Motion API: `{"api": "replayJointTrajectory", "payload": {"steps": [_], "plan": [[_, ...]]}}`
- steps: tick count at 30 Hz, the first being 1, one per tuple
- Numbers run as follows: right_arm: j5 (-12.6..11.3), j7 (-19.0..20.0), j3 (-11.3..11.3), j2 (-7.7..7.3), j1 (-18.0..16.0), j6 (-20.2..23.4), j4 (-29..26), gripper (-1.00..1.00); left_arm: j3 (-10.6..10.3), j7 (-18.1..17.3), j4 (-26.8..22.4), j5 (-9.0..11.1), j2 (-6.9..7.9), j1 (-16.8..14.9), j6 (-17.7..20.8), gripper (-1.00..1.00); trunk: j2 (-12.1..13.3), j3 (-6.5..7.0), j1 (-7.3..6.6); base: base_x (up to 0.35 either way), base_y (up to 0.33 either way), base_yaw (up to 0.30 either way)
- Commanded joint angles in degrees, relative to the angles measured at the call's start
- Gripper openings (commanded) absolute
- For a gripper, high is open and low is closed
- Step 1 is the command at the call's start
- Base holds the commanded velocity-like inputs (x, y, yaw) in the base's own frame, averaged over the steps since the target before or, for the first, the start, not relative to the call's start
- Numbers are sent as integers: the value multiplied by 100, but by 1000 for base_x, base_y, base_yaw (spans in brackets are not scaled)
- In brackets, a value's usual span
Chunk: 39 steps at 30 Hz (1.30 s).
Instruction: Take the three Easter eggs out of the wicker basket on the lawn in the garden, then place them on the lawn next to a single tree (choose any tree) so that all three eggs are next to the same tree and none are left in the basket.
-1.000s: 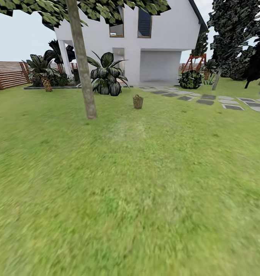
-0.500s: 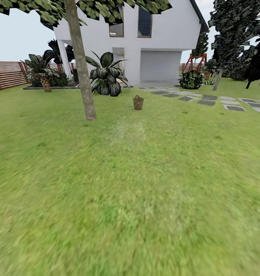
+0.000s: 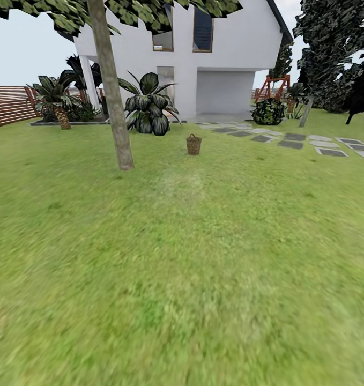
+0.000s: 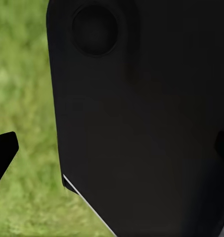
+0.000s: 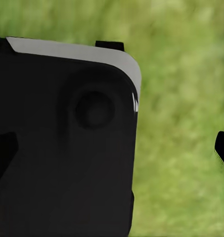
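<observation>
Lawn (image 3: 203, 257); wicker basket (image 3: 193, 144) far ahead, nr tree (image 3: 113, 91).

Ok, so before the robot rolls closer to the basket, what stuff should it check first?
1. Wicker basket in sight: ok. It stands upright on the lawn, far ahead in the head view.
2. Path to the basket: ok. Just grass lies between the robot and it.
3. A tree nearby for the eggs: ok. The pale trunk stands left of the basket, apart from it.
4. Eggs inside the basket: cannot tell. It is too far and small to see into.
5. Grippers ready: ok. In the wrist views the fingertips of each gripper are wide apart.
</observation>
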Motion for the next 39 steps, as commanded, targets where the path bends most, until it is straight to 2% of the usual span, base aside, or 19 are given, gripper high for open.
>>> {"api": "replayJointTrajectory", "payload": {"steps": [1,23,39], "plan": [[10,-3,16,-1,-3,-17,6,100,3,-3,-1,3,-4,-1,-10,100,-2,-4,2,242,0,0],[15,-3,15,9,-5,-26,24,100,3,-5,4,3,-8,-1,-10,100,-2,-4,2,233,0,0],[15,-3,15,9,-6,-26,24,100,-1,-10,8,3,1,-1,-4,100,-2,-4,2,322,0,0]]}}
